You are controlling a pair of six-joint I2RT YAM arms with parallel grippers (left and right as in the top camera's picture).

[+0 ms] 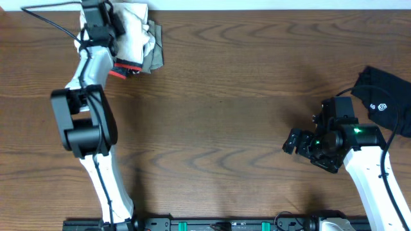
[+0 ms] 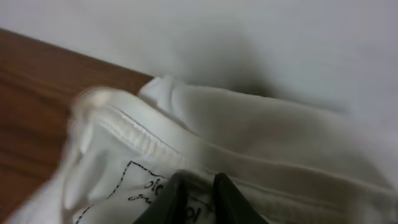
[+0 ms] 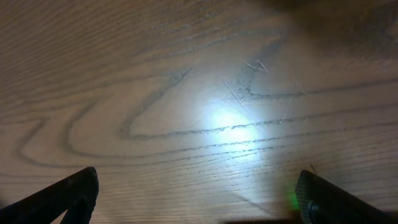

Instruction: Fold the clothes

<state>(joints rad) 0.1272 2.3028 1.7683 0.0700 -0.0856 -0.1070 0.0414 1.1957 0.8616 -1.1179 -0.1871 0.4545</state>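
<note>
Along the far edge of the bench (image 1: 231, 77) runs a pale wall (image 1: 270, 4), and the wood meets it with no gap. Between the two garments lies a wide stretch of bare grained wood, spanning the whole middle from far edge to near edge. Both arms rise from the near edge, one at each side.

Up in the far left corner sits the white shirt (image 1: 142, 35), bunched in a wrinkled heap that touches the wall line. Its longer run goes from the far edge toward the near side, and it is narrower across. A bit of red trim (image 1: 121, 69) shows at the heap's near left corner; I cannot tell what it belongs to. From the left wrist, a ribbed seam of the shirt slants from upper left down to lower right, with a printed label just below it.

At the right edge lies the black garment (image 1: 385, 96), partly cut off by the frame, its white logo (image 1: 381, 108) facing up. Its length slants from upper left to lower right, well apart from the shirt.

Over the shirt, the left claw (image 2: 199, 198) has its fingers drawn nearly together, pinching white cloth at the label.

Out over bare wood, just left of the black garment and not touching it, the right claw (image 3: 199, 196) has its jaws spread wide with nothing between them.
</note>
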